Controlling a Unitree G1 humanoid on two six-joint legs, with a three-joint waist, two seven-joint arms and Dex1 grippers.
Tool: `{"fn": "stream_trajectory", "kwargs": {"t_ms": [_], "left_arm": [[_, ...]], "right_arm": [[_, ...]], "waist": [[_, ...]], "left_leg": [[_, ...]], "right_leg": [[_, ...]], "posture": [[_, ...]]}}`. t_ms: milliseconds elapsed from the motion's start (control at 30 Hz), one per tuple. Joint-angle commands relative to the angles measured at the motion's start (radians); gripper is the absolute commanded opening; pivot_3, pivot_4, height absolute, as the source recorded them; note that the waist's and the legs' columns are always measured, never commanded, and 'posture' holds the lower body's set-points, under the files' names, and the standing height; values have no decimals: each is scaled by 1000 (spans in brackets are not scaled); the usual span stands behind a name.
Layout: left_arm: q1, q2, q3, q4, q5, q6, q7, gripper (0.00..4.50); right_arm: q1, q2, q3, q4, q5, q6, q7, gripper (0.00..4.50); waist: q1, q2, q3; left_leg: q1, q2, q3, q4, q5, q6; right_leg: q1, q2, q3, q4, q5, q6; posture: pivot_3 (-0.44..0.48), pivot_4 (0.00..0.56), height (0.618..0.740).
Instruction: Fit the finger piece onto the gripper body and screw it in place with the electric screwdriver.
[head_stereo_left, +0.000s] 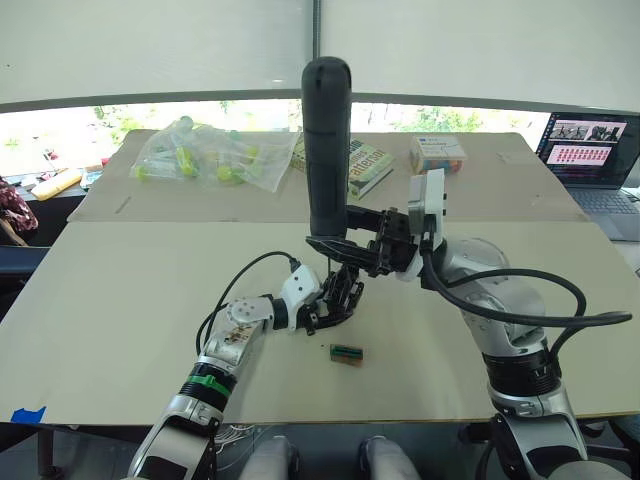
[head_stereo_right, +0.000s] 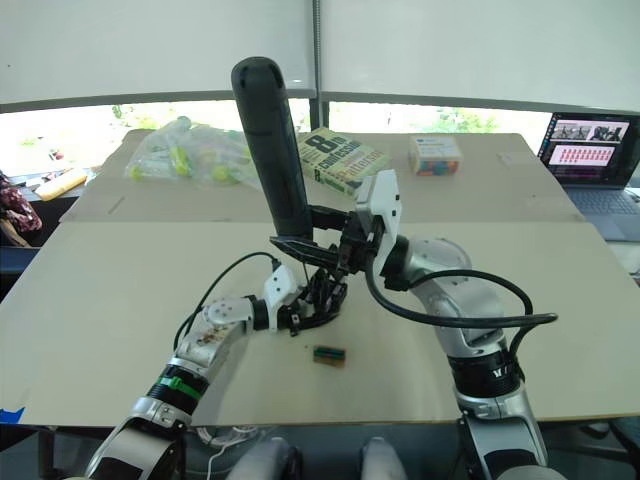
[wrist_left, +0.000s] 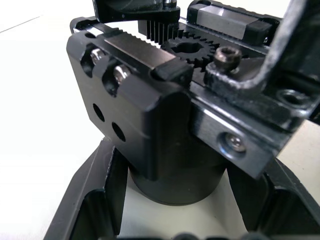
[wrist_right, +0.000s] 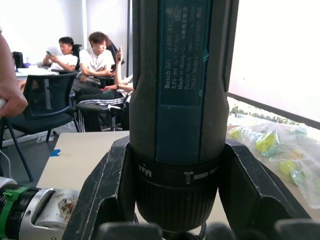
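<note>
Green-and-black block (head_stereo_left: 346, 352) lies nearest, toward the table's (head_stereo_left: 120, 300) front edge. Just behind it, left gripper (head_stereo_left: 330, 300) clamps the gripper body (wrist_left: 165, 125) mid-table. Right gripper (head_stereo_left: 350, 245) grips the electric screwdriver (head_stereo_left: 327, 140) upright, bit apparently over the body. Label reads "Bosch GO", "3.6V"; collar "Max". Book (head_stereo_right: 343, 160) at far edge shows "8".

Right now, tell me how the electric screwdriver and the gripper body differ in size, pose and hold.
The electric screwdriver is long and upright, clamped by the right gripper; the gripper body is short and squat, sitting on the table, clamped by the left gripper. Both are black.
</note>
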Motion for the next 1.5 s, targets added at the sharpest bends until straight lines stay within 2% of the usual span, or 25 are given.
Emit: {"fn": "stream_trajectory", "kwargs": {"t_ms": [33,1500], "left_arm": [[25,4,-22,-1,1,23,-24,2318],[42,11,-33,-15,-2,52,-32,2318]], "right_arm": [[-17,1,-16,-26,-1,-31,1,1905],[36,15,15,-45,-17,-11,5,1905]], "waist": [[0,0,0],[0,0,0]], "left_leg": [[0,0,0,0,0,0],[0,0,0,0,0,0]], "right_leg": [[0,0,0,0,0,0],[0,0,0,0,0,0]], "posture": [[0,150,740],[0,150,740]]}}
